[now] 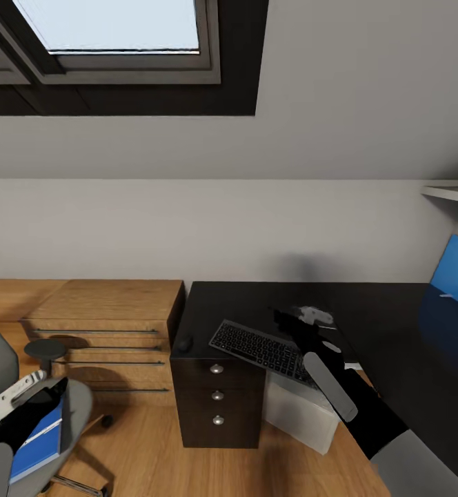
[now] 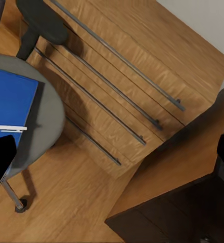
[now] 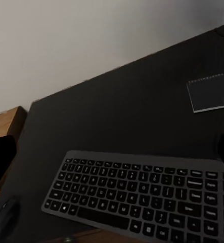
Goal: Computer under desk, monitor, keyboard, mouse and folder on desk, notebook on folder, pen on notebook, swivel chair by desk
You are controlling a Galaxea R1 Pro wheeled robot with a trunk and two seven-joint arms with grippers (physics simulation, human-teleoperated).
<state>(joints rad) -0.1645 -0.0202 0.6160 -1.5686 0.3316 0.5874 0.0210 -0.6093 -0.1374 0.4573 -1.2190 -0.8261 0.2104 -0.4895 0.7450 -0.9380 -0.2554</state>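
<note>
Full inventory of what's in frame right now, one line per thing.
desk: 1, glossy black, right of dresser
keyboard: 1, grey with dark keys, on desk, front edge overhanging
mouse: 1, dark, desk's left corner
notebook: 1, dark, on desk beyond keyboard
computer: 1, light grey, under desk
dresser: 1, light wood, by wall
swivel chair: 1, grey seat
folder: 1, blue, on chair seat
pen: 1, white, on folder
left gripper: black, over chair
right gripper: black, at keyboard

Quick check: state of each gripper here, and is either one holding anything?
Left gripper: over the chair with the folder; open or shut cannot be told.
Right gripper: over the keyboard; grip cannot be told.
</note>
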